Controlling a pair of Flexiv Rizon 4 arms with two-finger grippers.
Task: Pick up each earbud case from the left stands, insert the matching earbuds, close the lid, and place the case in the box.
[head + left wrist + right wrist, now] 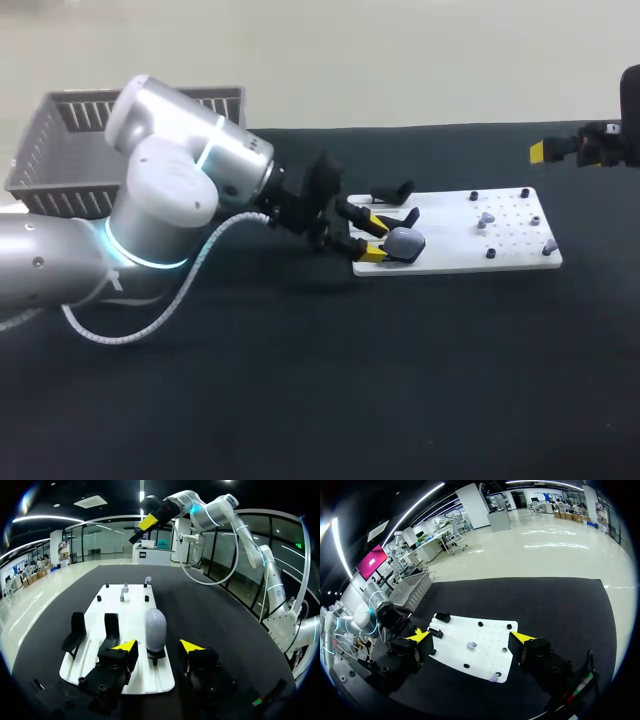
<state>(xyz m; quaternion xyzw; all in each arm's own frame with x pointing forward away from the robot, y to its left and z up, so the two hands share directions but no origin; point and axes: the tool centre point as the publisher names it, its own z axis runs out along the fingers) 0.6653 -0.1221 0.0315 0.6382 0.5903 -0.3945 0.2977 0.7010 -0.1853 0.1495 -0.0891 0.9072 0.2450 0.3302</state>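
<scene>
A grey earbud case (403, 242) stands upright on its holder at the left end of the white board (500, 262). My left gripper (373, 239) is at that end, open, one yellow tip on each side of the case. In the left wrist view the case (155, 629) sits between the fingers of my left gripper (159, 647), with a gap on both sides. Two small grey earbuds (485, 218) (550, 245) rest on the right half of the board. My right gripper (562, 150) hangs open above the table's far right; seen from its wrist, the right gripper (471, 637) is high over the board (485, 652).
Two empty black stands (385, 192) (405, 215) are behind the case on the board. A grey slatted basket (60, 150) sits at the table's back left. Black pegs dot the board's right half. Dark tabletop lies open in front of the board.
</scene>
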